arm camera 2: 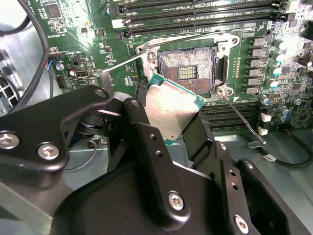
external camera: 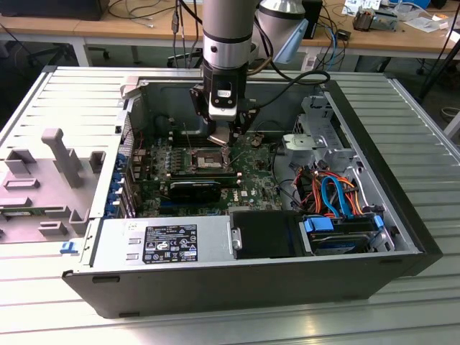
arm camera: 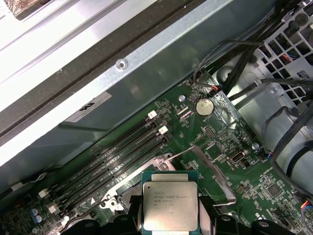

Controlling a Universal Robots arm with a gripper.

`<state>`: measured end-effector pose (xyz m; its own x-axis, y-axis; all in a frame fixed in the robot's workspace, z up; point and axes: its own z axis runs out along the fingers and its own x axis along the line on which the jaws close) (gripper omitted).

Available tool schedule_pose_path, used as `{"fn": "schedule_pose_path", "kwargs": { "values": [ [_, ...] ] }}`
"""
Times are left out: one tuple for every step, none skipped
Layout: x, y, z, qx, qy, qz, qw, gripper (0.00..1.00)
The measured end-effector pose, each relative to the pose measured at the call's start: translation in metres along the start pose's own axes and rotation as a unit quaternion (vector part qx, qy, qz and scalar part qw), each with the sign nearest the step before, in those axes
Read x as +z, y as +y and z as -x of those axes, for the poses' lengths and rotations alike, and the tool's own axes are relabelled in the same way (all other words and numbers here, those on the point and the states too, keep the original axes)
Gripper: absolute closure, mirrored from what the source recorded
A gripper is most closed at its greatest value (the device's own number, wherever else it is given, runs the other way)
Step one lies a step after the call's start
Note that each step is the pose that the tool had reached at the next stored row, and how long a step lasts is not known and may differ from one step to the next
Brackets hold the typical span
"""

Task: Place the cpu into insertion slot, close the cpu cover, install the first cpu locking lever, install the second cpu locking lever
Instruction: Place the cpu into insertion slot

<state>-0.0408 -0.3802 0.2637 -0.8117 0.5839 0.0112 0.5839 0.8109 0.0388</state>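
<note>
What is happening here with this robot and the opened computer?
The robot arm reaches into an open computer case. Its claw is shut on the cpu, gripping it by two opposite edges close over the green motherboard. The insertion slot is uncovered and empty, with its contact field bare, so the cpu is not yet seated.

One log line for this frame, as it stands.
pincer: shut on cpu | cpu: held near slot, not seated | slot: empty, uncovered

Nothing's really coming through readable here. The square silver-grey metal cpu chip (arm camera: 169, 200) is showing faint print, and the black-and-white sticker (external camera: 171, 244) on the grey metal power-supply box (external camera: 108, 248) is carrying text too tiny to read.
</note>
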Motion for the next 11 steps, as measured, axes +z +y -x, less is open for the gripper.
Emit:
{"fn": "schedule_pose_path", "kwargs": {
  "values": [
    [0.0000, 0.0000, 0.0000, 0.000, 0.0000, 0.0000, 1.0000, 0.46],
    [0.0000, 0.0000, 0.0000, 0.001, 0.0000, 0.0000, 1.0000, 0.46],
    [0.0000, 0.0000, 0.0000, 0.001, -0.0001, 0.0000, 1.0000, 0.46],
    [0.0000, 0.0000, 0.0000, 0.001, 0.0000, 0.0000, 1.0000, 0.46],
    [0.0000, 0.0000, 0.0000, 0.001, 0.0000, 0.0000, 1.0000, 0.46],
    [0.0000, 0.0000, 0.0000, 0.001, -0.0001, 0.0000, 1.0000, 0.46],
    [0.0000, 0.0000, 0.0000, 0.001, -0.0001, 0.0000, 1.0000, 0.46],
    [0.0000, 0.0000, 0.0000, 0.002, -0.0001, 0.0000, 1.0000, 0.46],
    [0.0000, 0.0000, 0.0000, 0.002, -0.0001, 0.0000, 1.0000, 0.46],
    [0.0000, 0.0000, 0.0000, 0.002, -0.0001, 0.0000, 1.0000, 0.46],
    [0.0000, 0.0000, 0.0000, 0.002, -0.0001, 0.0000, 1.0000, 0.46]
  ]
}}
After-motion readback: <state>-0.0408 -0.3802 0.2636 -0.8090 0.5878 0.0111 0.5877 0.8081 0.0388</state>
